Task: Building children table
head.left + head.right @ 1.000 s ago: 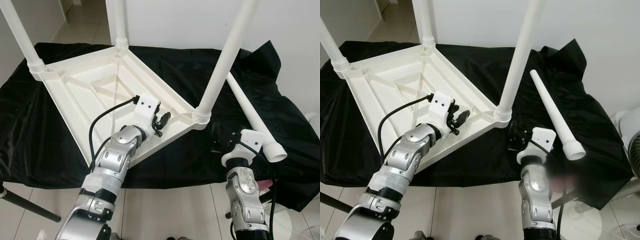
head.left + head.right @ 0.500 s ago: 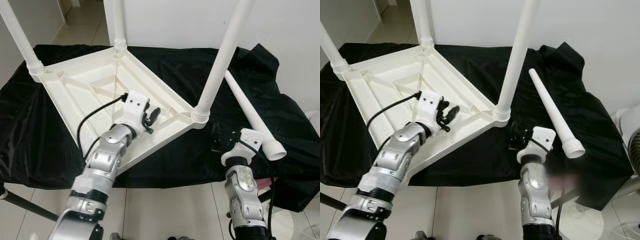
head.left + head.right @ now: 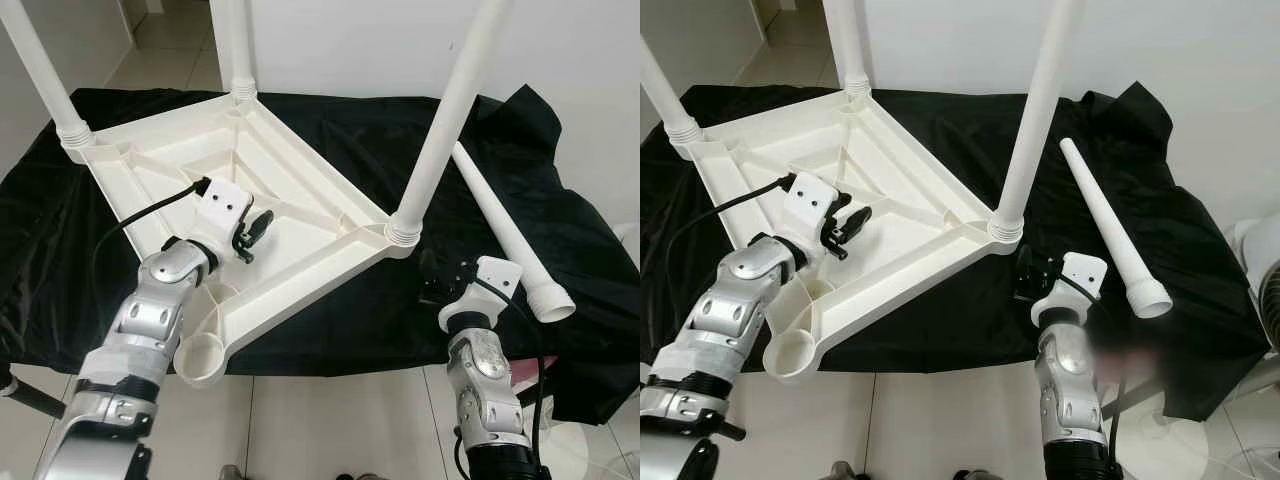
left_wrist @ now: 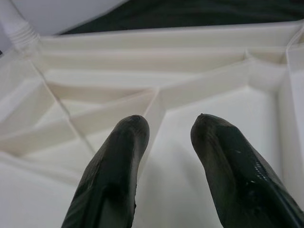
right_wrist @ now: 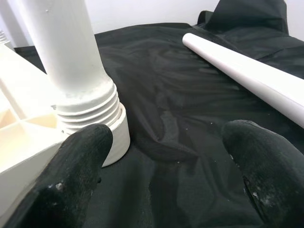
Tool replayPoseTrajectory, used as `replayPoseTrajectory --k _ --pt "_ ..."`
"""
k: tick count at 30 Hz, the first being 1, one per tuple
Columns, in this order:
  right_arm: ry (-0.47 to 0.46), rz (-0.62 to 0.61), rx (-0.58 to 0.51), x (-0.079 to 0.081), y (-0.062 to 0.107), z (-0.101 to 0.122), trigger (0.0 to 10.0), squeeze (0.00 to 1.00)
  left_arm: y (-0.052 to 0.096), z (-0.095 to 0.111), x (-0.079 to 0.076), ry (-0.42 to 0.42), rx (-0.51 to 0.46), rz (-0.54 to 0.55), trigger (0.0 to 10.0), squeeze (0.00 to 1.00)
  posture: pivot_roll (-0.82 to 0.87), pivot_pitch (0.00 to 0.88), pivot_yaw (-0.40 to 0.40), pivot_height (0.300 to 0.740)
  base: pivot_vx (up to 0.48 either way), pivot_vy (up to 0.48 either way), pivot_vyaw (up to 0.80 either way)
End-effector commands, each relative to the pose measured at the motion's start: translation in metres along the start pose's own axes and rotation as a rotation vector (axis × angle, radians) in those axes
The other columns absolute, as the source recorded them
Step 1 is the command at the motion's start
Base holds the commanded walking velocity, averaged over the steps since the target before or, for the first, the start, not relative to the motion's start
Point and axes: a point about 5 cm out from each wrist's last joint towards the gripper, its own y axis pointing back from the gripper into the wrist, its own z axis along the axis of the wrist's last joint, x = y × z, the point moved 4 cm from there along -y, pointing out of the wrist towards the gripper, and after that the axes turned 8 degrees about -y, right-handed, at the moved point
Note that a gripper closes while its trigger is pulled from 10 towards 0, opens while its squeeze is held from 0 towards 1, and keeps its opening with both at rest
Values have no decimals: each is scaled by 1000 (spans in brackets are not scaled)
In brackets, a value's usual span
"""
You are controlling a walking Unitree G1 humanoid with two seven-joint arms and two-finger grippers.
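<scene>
The upside-down white tabletop (image 3: 250, 190) is lying on the black cloth (image 3: 520, 150) with three legs in. The loose leg (image 3: 1110, 232) should be picked up by the right gripper (image 3: 437, 280) (fingers wide, empty) and screwed straight into the empty socket (image 3: 198, 357). The left gripper (image 3: 257, 229) is slightly open above the ribs.

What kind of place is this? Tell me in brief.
Probably a room in a home: pale tiled floor, plain white wall, and an upturned white children's table on a black cloth.
</scene>
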Motion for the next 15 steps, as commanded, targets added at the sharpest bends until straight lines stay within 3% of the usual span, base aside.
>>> replayPoseTrajectory --k 1,2,3,7,9,10,11,15 --pt "2 -6 13 -4 0 -3 10000 0 9 -15 1 46 34 -43 10000 0 -10 77 -14 740 0 0 0" --pt "2 -6 13 -4 0 -3 10000 0 9 -15 1 46 34 -43 10000 0 -10 77 -14 740 0 0 0" --pt "3 2 17 -3 0 -4 10000 0 22 -24 3 25 53 -92 10000 0 6 79 -13 740 0 0 0" --pt "3 5 19 -3 0 -5 10000 0 28 -27 4 17 56 -112 10000 0 6 79 -13 740 0 0 0" --pt "1 4 24 -3 1 -6 10000 0 42 -29 6 16 55 -170 10000 0 14 84 -11 740 0 0 0" --pt "1 4 24 -3 1 -6 10000 0 42 -29 6 16 55 -170 10000 0 14 84 -11 740 0 0 0" --pt "-3 1 28 -4 2 -8 10000 0 56 -27 12 15 46 -209 10000 0 24 92 -8 740 0 0 0" --pt "-6 1 30 -3 3 -9 10000 0 63 -25 15 12 39 -236 10000 0 30 95 -10 740 0 0 0"
